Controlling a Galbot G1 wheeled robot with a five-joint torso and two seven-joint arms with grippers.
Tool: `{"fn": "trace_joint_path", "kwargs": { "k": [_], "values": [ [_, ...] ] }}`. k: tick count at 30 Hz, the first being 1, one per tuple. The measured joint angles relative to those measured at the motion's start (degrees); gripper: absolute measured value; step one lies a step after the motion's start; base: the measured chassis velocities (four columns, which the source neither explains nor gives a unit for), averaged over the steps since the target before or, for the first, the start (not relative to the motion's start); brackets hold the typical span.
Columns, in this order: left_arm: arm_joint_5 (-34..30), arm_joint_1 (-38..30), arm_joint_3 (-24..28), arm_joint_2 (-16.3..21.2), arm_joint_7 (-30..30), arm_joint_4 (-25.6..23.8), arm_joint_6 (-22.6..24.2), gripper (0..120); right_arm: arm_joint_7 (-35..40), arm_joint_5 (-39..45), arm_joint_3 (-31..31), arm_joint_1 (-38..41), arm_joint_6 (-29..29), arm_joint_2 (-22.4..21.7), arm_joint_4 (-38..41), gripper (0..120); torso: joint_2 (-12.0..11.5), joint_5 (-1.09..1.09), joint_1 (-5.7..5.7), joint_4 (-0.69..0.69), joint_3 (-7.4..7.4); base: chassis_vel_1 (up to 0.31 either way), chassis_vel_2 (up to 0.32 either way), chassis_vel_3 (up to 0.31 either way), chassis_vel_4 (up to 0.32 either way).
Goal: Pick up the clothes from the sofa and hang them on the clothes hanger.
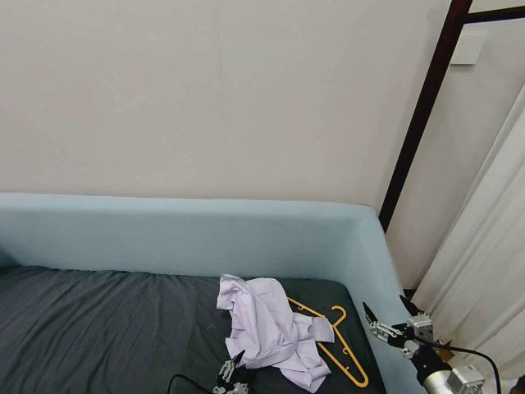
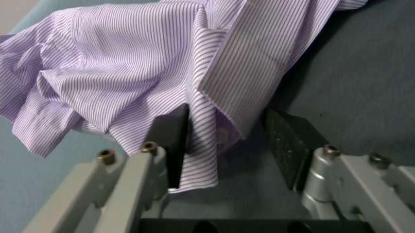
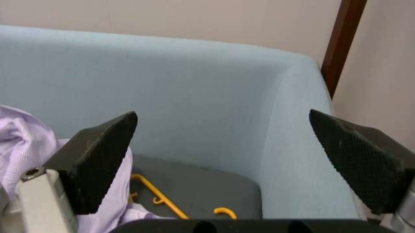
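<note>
A crumpled lilac striped shirt (image 1: 267, 328) lies on the sofa's dark seat cushion (image 1: 98, 328), partly covering an orange clothes hanger (image 1: 344, 349). My left gripper (image 1: 234, 371) sits at the shirt's near edge, open, and in the left wrist view a fold of the shirt (image 2: 207, 145) hangs between its two pads (image 2: 175, 141). My right gripper (image 1: 387, 316) hovers open above the sofa's right arm (image 1: 369, 271), apart from the shirt. From the right wrist view the hanger (image 3: 159, 196) and a bit of the shirt (image 3: 19, 145) lie below its spread fingers (image 3: 97, 160).
The pale blue sofa back (image 1: 180, 234) runs along a plain wall. A dark wooden post (image 1: 418, 115) stands behind the sofa's right end, with a white curtain (image 1: 484, 263) further right. The left part of the cushion is bare.
</note>
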Motion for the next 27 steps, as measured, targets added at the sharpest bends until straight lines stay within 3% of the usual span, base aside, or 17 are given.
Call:
{"fn": "trace_joint_path", "kwargs": {
  "k": [11,20,23,24,27],
  "values": [
    [-0.80,-0.28,-0.62,1.01,-0.51,-2.40,0.02,1,-0.07,-0.69,-0.67,0.09,0.46,0.20,-0.37,100,0.00,-0.01,0.00,0.00,0.00,0.000,0.000,0.000,0.000],
    [-5.75,1.44,-2.18,3.38,-0.30,-8.00,-0.55,0,0.10,-1.38,-2.29,1.33,0.35,0.91,-0.58,100,0.00,-0.01,0.00,0.00,0.00,0.000,0.000,0.000,0.000],
    [-13.68,2.88,-3.04,5.94,1.18,-14.37,0.63,0,0.11,-2.39,-3.28,1.58,0.34,0.62,-0.98,100,0.00,-0.01,0.00,-0.01,0.00,0.000,0.000,0.000,0.000],
    [-13.68,2.88,-3.04,5.94,1.18,-14.37,0.63,0,0.11,-2.39,-3.28,1.58,0.34,0.62,-0.98,100,0.00,-0.01,0.00,-0.01,0.00,0.000,0.000,0.000,0.000],
    [-24.56,4.41,-4.20,8.23,2.34,-20.12,4.43,0,0.12,-3.72,-5.29,2.42,0.35,0.40,-1.46,100,0.00,-0.01,0.00,0.00,0.00,0.000,0.000,0.000,0.000]
  ]
}}
